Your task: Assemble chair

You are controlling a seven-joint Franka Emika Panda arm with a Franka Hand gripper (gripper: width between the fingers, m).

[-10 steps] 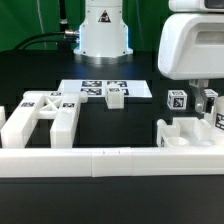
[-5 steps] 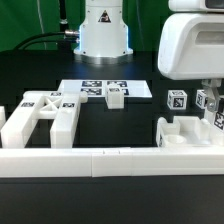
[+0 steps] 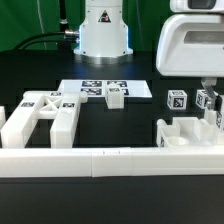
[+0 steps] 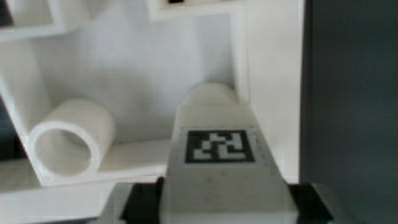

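Observation:
My gripper (image 3: 211,103) is at the exterior view's right, shut on a narrow white chair piece (image 3: 206,100) with a square tag. It holds the piece standing in a corner of a boxy white chair part (image 3: 183,131). In the wrist view the held piece (image 4: 222,140) runs out from between my fingers (image 4: 143,205), beside that part's open frame (image 4: 125,60) and a short round peg (image 4: 71,135). A tagged cube (image 3: 177,100) sits just behind the boxy part. A slotted panel (image 3: 40,115) lies at the left.
The marker board (image 3: 105,88) lies at mid-table with a small tagged white block (image 3: 115,97) on its front edge. A long low white rail (image 3: 100,160) runs along the front. The robot base (image 3: 103,35) stands at the back.
The arm body has turned a little but stayed in place. The held piece stays in the boxy part at almost the same spot.

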